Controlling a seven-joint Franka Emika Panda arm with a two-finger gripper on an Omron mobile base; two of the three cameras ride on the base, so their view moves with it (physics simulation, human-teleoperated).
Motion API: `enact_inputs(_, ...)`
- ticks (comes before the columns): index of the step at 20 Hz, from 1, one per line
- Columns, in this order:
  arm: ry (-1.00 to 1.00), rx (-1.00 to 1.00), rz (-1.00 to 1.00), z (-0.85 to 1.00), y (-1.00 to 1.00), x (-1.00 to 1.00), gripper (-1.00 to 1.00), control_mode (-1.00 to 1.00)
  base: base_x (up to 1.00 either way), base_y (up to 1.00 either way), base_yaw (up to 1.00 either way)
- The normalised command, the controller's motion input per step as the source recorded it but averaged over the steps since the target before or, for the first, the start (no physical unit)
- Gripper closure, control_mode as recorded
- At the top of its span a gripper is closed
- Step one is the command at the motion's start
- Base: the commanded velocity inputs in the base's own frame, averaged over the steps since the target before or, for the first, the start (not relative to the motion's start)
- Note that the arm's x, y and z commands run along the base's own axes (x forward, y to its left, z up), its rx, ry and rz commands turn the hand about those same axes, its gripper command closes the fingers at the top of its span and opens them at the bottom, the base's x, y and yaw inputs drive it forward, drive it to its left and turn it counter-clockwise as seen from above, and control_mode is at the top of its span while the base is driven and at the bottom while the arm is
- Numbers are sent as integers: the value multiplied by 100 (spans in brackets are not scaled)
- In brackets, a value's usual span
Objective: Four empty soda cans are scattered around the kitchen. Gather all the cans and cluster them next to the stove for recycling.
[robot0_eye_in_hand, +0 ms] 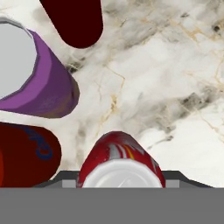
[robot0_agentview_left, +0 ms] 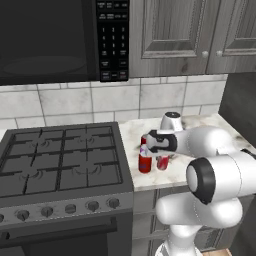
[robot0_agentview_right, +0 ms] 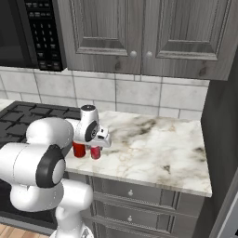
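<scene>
We hold a red can (robot0_eye_in_hand: 119, 164) in closed jaws just over the marble surface (robot0_agentview_right: 153, 139) beside the stove (robot0_agentview_left: 60, 160), next to a purple can (robot0_eye_in_hand: 39, 83) and two other red ones, so setting it down upright and releasing seems next.

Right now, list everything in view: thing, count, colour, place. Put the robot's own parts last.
soda cans: four; three red, one purple; clustered on the counter right of the stove.
stove: one, black, left of the counter.
microwave: one, black, above the stove.
counter: one, white-grey marble.
cabinets: dark grey, above and below the counter.
wall tiles: grey, behind the stove.
arm: one, white with dark joints.
end effector: one, shut on the nearest red can.
</scene>
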Motion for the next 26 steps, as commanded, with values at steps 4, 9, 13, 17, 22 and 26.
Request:
enact_inputs(4, 0, 0, 0, -8, 0, 6, 100, -100, 0, 0, 0)
enact_inputs(9, 0, 0, 0, -12, 0, 0, 100, -100, 0, 0, 0)
enact_inputs(13, 0, 0, 0, -22, 1, -5, 100, -100, 0, 0, 0)
enact_inputs(17, 0, 0, 0, -23, 5, -10, -100, -100, 0, 0, 0)
enact_inputs(22, 0, 0, 0, -3, 0, -3, -100, -100, 0, 0, 0)
enact_inputs(26, 0, 0, 0, 0, 0, -17, -100, -100, 0, 0, 0)
